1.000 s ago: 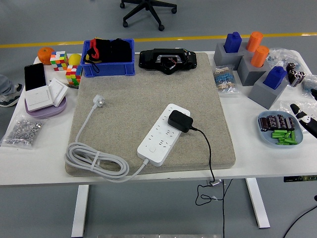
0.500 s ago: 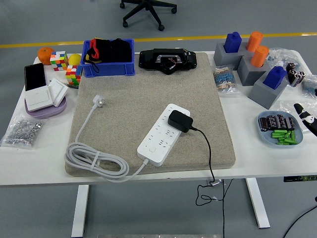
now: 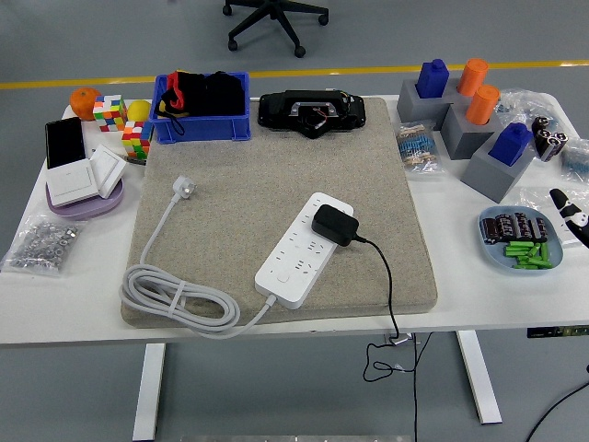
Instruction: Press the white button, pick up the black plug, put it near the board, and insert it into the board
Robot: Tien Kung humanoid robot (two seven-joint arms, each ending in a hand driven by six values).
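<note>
- The right hand point(image 3: 572, 214) is still at the right edge, about as far from the power strip point(image 3: 304, 249) as before; only fingertips show, and whether they are spread or curled cannot be told
- The black plug point(image 3: 333, 224) sits plugged into the power strip's far end; its cable point(image 3: 386, 285) runs off the worktop point(image 3: 74, 304)
- Power strip lies on the beige mat point(image 3: 276, 166); white button point(image 3: 284, 274) at its near end
- Right of the strip, a blue dish point(image 3: 492, 250); behind it, a blue bin point(image 3: 202, 124)

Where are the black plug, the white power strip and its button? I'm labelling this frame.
black plug point(image 3: 333, 224): head view, top of its body.
white power strip point(image 3: 296, 254): head view, mid top face.
button point(image 3: 284, 275): head view, its centre.
</note>
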